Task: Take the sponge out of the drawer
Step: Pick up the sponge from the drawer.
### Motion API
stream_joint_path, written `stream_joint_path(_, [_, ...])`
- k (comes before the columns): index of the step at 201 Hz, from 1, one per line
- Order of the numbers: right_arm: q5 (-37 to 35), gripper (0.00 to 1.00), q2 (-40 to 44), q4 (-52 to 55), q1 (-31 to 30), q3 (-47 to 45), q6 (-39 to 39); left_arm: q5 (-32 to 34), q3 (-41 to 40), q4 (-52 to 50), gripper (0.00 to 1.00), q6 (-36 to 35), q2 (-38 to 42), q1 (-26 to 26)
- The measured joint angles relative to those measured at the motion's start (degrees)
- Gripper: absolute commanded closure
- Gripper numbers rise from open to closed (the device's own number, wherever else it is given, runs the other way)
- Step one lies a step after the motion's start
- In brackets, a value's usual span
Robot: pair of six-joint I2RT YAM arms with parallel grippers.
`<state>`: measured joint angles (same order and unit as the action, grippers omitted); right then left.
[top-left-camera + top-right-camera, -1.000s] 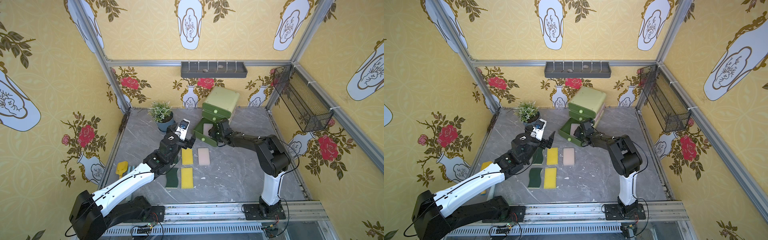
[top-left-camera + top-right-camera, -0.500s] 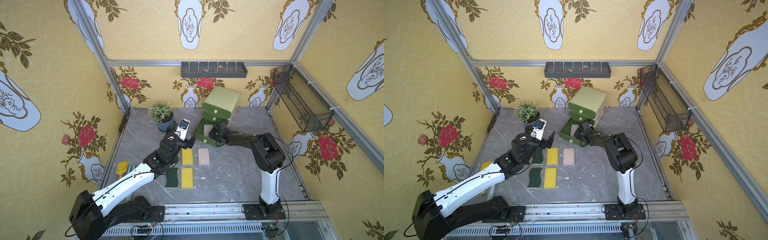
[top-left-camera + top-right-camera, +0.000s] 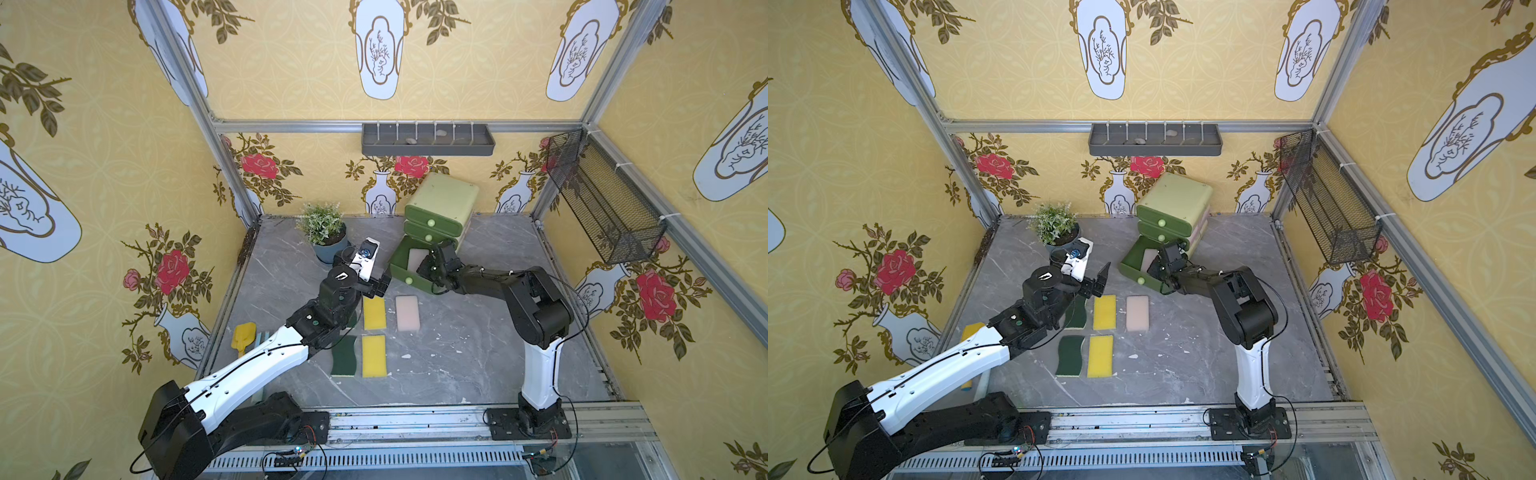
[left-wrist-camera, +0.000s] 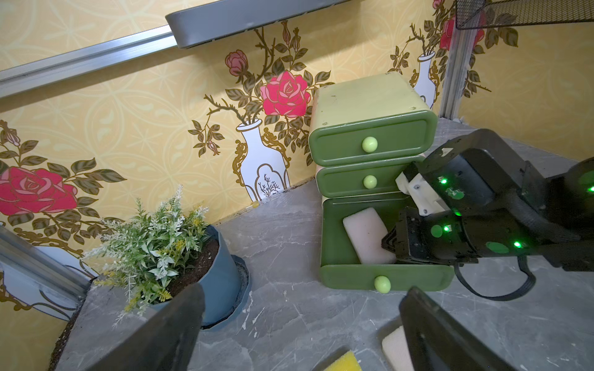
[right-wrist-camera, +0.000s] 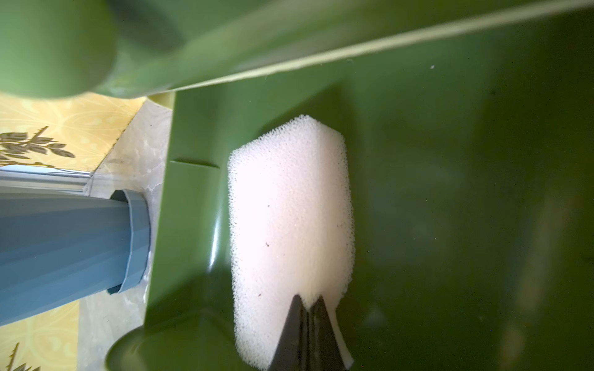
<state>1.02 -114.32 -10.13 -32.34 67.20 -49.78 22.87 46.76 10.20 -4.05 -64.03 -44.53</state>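
The bottom drawer [image 3: 397,261] [image 3: 1130,259] [image 4: 347,277] of a green chest stands pulled out on the table. A pale pink sponge [image 3: 415,258] [image 3: 1148,261] [image 4: 364,234] [image 5: 289,208] lies inside it. My right gripper [image 3: 426,269] [image 3: 1157,270] [image 4: 390,242] [image 5: 308,303] reaches into the drawer and is shut on the near end of this sponge, pinching its foam. My left gripper [image 3: 376,286] [image 3: 1096,282] [image 4: 303,290] hovers open over the table in front of the drawer, holding nothing.
The chest [image 3: 441,203] stands against the back wall, its two upper drawers shut. A potted plant [image 3: 326,237] is left of the drawer. Two yellow sponges [image 3: 374,312], two green ones [image 3: 344,355] and a pink one [image 3: 407,312] lie mid-table. A wire basket [image 3: 602,199] hangs right.
My right gripper has closed its jaws on the sponge in the drawer. The left arm has stayed still.
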Motion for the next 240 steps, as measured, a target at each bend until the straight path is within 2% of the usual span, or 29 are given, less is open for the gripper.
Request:
stream_joint_path(102, [0.3, 1.00, 7.2, -5.6, 0.0, -5.0, -1.4, 0.0, 0.0, 0.0, 0.00, 0.0, 0.0, 0.0])
stream_joint_path(153, [2.8, 1.00, 9.9, -6.6, 0.0, -6.4, -2.6, 0.0, 0.0, 0.0, 0.00, 0.0, 0.2, 0.0])
stream_joint_path(240, [4.5, 1.00, 20.5, -6.7, -1.8, -14.0, -3.3, 0.0, 0.0, 0.0, 0.00, 0.0, 0.2, 0.0])
